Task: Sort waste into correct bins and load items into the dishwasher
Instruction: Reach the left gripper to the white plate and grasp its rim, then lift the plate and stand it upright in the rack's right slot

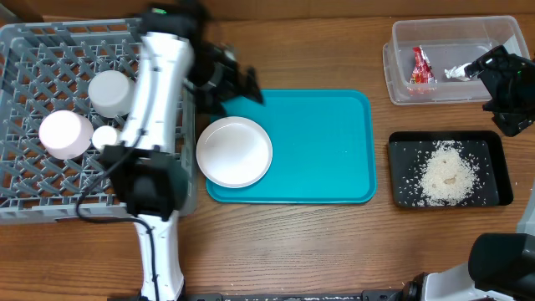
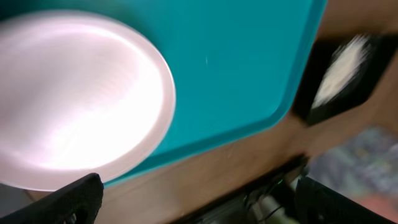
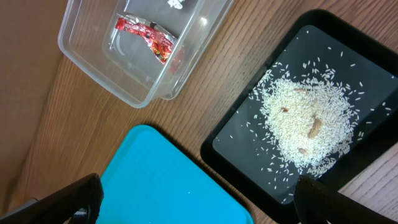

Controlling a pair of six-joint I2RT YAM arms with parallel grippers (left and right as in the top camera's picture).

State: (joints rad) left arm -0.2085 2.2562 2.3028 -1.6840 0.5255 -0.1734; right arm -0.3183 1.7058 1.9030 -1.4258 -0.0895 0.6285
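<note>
Two pale bowls [image 1: 67,134] and one small cup [image 1: 104,136] sit in the grey dish rack [image 1: 33,50], seen overhead; one white plate [image 1: 235,151] lies on the teal tray [image 1: 326,142]. One clear tub [image 1: 401,63] holds one red wrapper [image 1: 421,67], print unreadable, and one tissue [image 1: 456,73]; rice [image 1: 447,174] covers one black tray [image 1: 401,167]. Left wrist: left tool [image 2: 202,202] spread wide, holding nothing, above the plate. Right wrist: right tool [image 3: 199,202] spread wide, holding nothing, above the desk [image 3: 211,81].

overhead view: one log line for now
left gripper: open | right gripper: open | plate: on teal tray | red wrapper: in clear tub | rice: in black tray
</note>
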